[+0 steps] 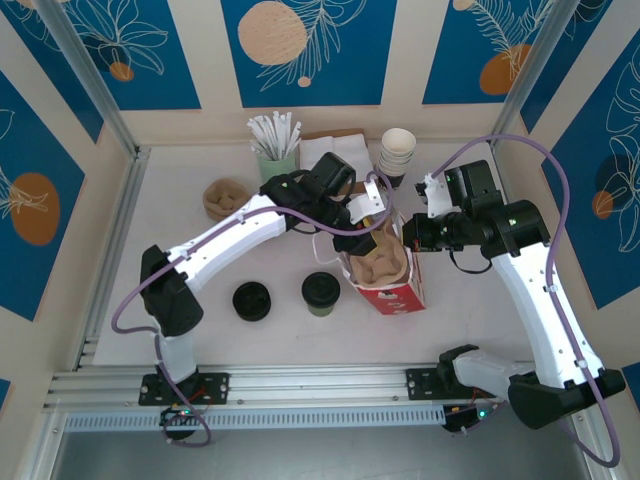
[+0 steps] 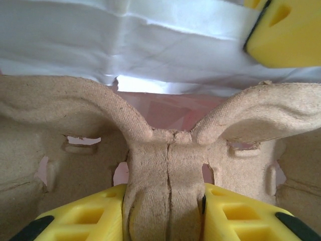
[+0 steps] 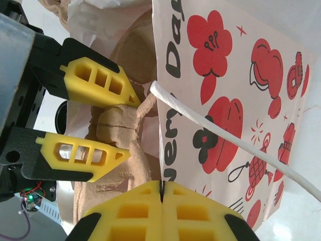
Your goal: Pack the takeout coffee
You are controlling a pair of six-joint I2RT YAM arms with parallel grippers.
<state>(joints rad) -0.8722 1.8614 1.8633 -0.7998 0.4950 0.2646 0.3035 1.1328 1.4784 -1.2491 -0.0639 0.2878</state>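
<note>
Squat, pale-green, black-lidded takeout coffee [image 1: 320,293] (just left of paper bag [image 1: 396,292]), left claw [image 2: 164,198] clamping pulp carrier [image 2: 165,150], right claw [image 3: 161,193] pinching bag rim

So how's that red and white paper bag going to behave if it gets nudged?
Probably floppy: the paper bag shows thin, creased walls. Likely light and apt to tip or slide, since it stands upright with an open top while the right hand pinches its rim. The cardboard tray inside may stiffen it somewhat.

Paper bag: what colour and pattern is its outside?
The paper bag is white with red-and-black prints; clearest in right wrist view.
</note>
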